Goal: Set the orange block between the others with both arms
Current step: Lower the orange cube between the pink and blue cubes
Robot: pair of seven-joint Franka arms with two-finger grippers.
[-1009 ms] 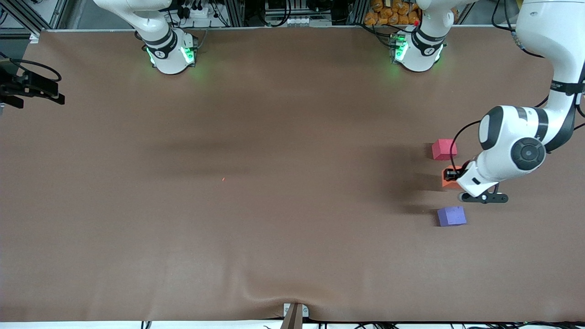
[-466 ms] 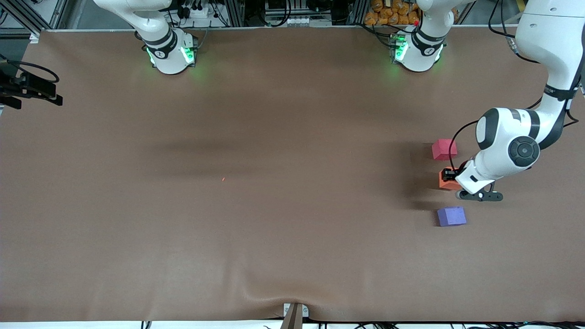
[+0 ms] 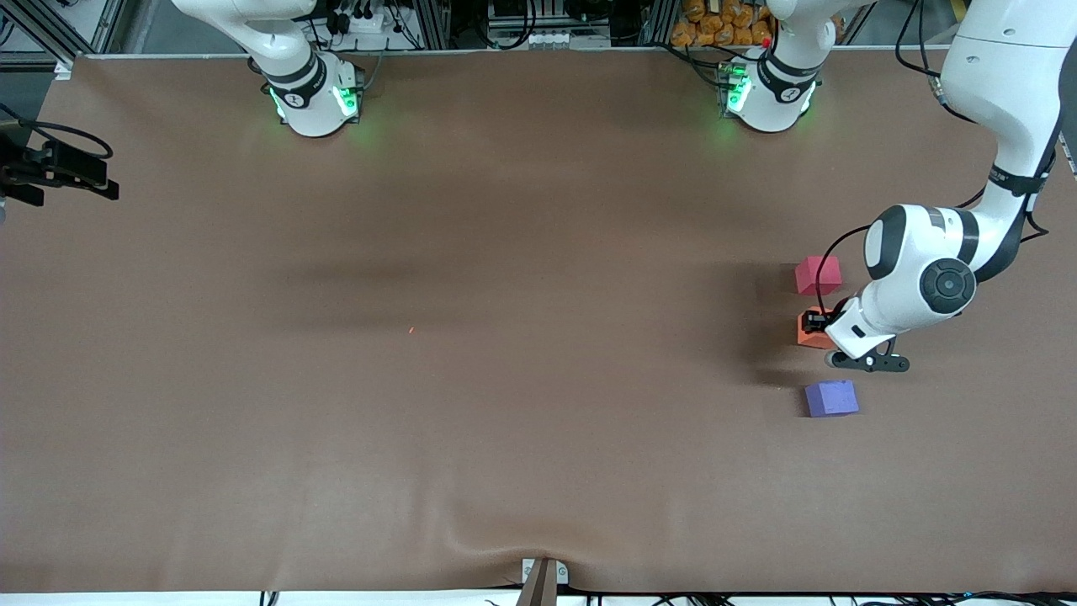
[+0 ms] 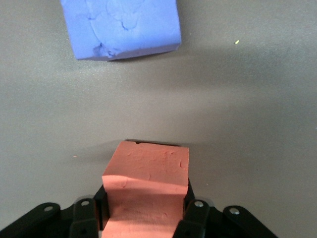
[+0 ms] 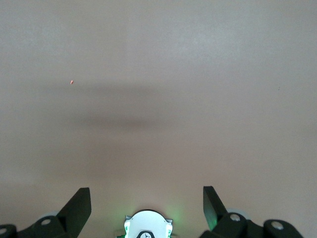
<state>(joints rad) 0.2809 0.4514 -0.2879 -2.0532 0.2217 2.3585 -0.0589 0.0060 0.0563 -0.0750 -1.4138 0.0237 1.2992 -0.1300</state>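
Now, in the front view, the left gripper (image 3: 814,321) is clamping the orange block (image 3: 809,333) low over the tabletop (image 3: 505,337), in the gap between the pinkish-red cube (image 3: 818,274) and the purple-blue cube (image 3: 831,398), so the placing step looks to be in hand. In the left wrist view, the orange block (image 4: 147,188) is sitting squeezed between the fingers (image 4: 194,218), with the purple-blue cube (image 4: 121,27) near it, and the next move probably calls for setting it down level and releasing. In the right wrist view, the right gripper (image 5: 147,206) is waiting with fingers spread wide and holding nothing, far from the orange block.
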